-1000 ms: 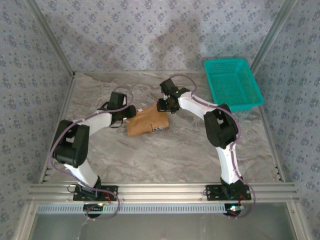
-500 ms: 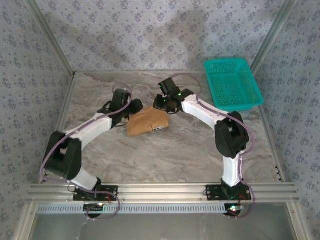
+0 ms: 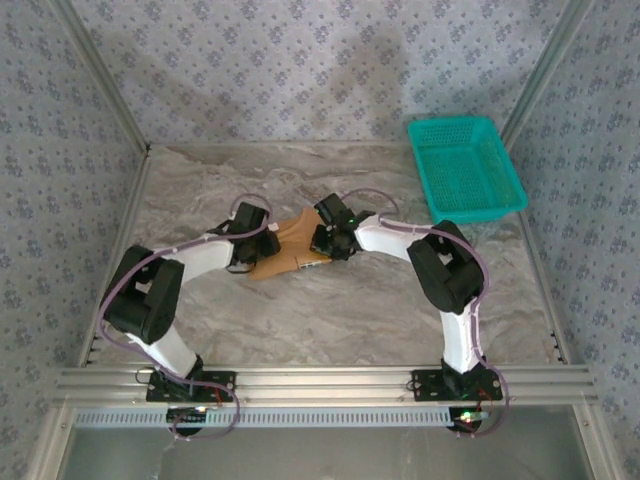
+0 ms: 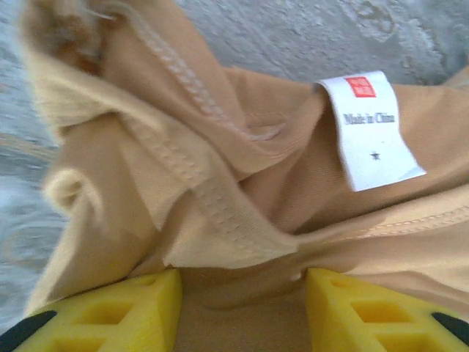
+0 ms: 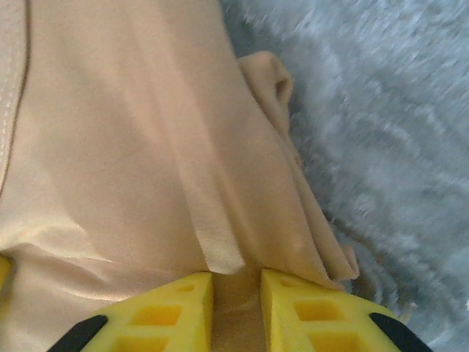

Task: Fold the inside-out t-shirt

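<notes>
The inside-out t-shirt [image 3: 288, 252] lies bunched in a small orange-tan bundle at mid-table, its far corner pulled up into a point between the two grippers. My left gripper [image 3: 268, 232] rests on its left side. In the left wrist view the yellow fingers [image 4: 110, 312] stand apart, open, with seamed folds [image 4: 220, 213] and flat cloth between them, and a white "Made in China" tag [image 4: 372, 128] lies at the upper right. My right gripper [image 3: 320, 240] is at the shirt's right side. Its jaws [image 5: 237, 301] are close together, slightly open over a fold of the cloth [image 5: 146, 161].
A teal plastic basket [image 3: 465, 165] stands at the back right of the marble table [image 3: 350, 320]. Patterned walls and metal frame posts close in the back and both sides. Grey tabletop shows right of the cloth [image 5: 381, 132].
Both grippers swung from the far side back down onto the shirt. The bundle still has its far corner drawn up between them.
</notes>
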Robot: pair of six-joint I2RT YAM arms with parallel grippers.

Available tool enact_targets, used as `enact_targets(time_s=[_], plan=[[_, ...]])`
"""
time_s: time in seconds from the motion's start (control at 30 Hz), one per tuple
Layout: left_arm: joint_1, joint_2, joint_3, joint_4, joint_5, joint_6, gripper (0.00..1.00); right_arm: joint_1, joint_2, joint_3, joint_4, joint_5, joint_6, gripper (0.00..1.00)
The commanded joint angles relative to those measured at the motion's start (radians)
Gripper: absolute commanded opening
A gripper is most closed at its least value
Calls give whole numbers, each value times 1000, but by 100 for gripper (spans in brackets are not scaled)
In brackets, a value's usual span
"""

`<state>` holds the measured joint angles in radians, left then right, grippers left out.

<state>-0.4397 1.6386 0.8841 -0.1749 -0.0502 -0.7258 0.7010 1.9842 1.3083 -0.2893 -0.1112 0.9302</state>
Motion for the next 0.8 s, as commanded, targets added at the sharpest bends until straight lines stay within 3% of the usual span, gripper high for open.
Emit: enact_targets(time_s=[0.0,0.13,0.3,0.37,0.5,0.77], plan=[[-17,-73,66,-134,-119,74,48,21,-65,-10,-93,72,-29,32],[-111,-130,127,-118,-174,25,55,10,-209,-39,-142,214,-105,51],[-203,-120,9,201,-52,-134,58,-72,-350,-173,-169,272,-114,55],[-198,-81,-47,276,-32,-191,58,-114,-388,-215,-170,265,-120,55],[-169,-15,-72,251,-31,-174,58,-152,-450,-278,-168,268,-131,55],[-12,100,-75,216,56,-38,59,-177,-457,-301,-152,260,-136,55]])
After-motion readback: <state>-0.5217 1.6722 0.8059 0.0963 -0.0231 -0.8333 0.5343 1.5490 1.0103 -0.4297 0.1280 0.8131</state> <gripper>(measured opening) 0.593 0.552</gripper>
